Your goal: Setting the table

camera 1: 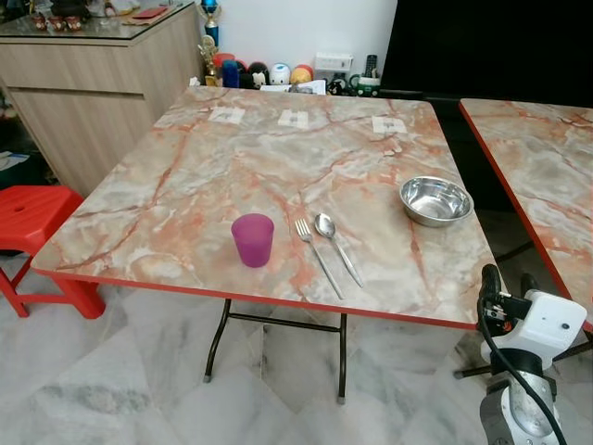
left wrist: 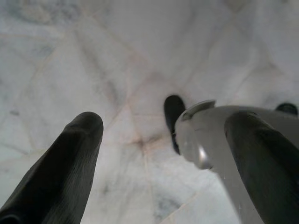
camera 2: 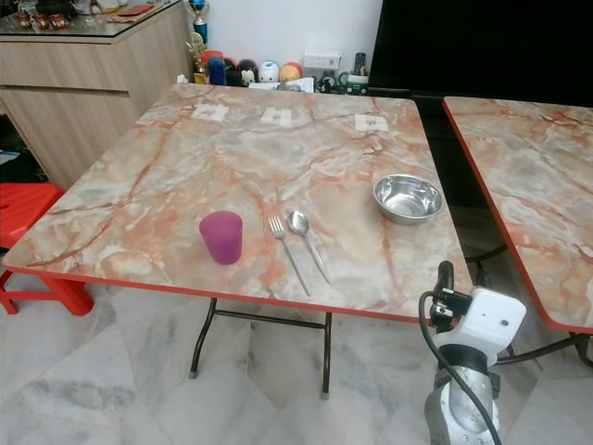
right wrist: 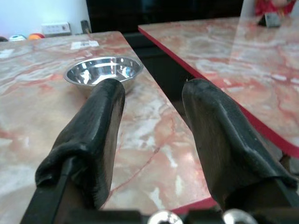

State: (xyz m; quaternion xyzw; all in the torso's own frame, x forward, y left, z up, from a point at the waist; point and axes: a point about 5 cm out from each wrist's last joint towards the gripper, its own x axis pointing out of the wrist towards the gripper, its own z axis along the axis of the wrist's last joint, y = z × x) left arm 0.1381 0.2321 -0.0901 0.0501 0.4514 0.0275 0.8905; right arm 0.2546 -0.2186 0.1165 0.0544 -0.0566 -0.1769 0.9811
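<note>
Hovering at the surface's corner, empty-handed

Spread apart and holding nothing, the right gripper (right wrist: 152, 100) sits just off the marbled surface (camera 1: 213, 176), near the steel bowl (camera 1: 435, 200). Purple cup (camera 1: 252, 239), fork (camera 1: 317, 256) and spoon (camera 1: 335, 246) lie nearby. The left gripper (left wrist: 159, 144), fingers parted, hangs above the floor (left wrist: 93, 56).

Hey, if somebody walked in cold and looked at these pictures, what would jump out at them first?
Probably the purple cup near the front edge of the marble-patterned table, with a fork and spoon side by side just to its right. Next, the shiny steel bowl by the table's right edge, with the open right end effector raised at that corner.
</note>
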